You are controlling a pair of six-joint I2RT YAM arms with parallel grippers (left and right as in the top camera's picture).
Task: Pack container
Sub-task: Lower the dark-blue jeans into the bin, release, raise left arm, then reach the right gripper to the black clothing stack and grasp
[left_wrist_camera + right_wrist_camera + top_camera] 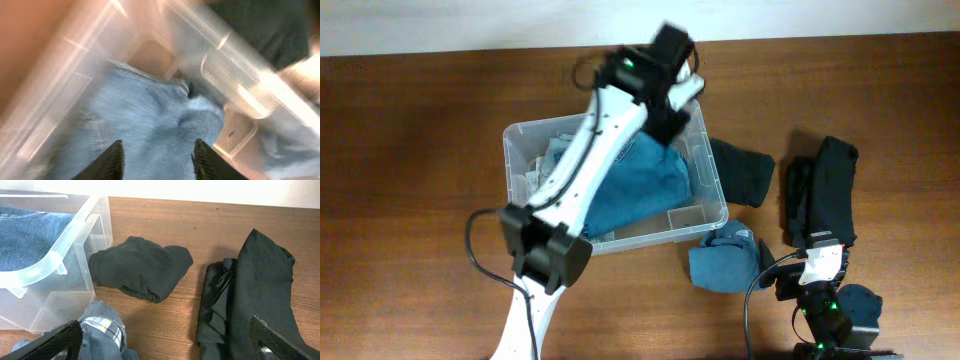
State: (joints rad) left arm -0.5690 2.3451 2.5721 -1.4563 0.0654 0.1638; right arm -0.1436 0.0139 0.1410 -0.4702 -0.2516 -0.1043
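The left pincer (pixel 158 150) stands open, its two dark fingers (pixel 114 159) set moderately apart with nothing between them, poised over a rumpled blue cloth (pixel 150 110); the wrist view is too blurred to tell whether the tips touch the fabric. That cloth lies inside the container (pixel 510 170), a clear bin in the middle of the counter (pixel 200 225), and the pincer is at the bin's far right corner. The right pincer (pixel 166 330) is spread wide and holds nothing, hanging low above the counter near the right front edge. A folded blue denim garment with a small checked patch (pixel 102 327) lies below its left finger, close against the container's near right corner. A black bundle (pixel 140 267) sits just beside the container's right wall, and a long black garment (pixel 257 280) lies further right, apart from the bundle.
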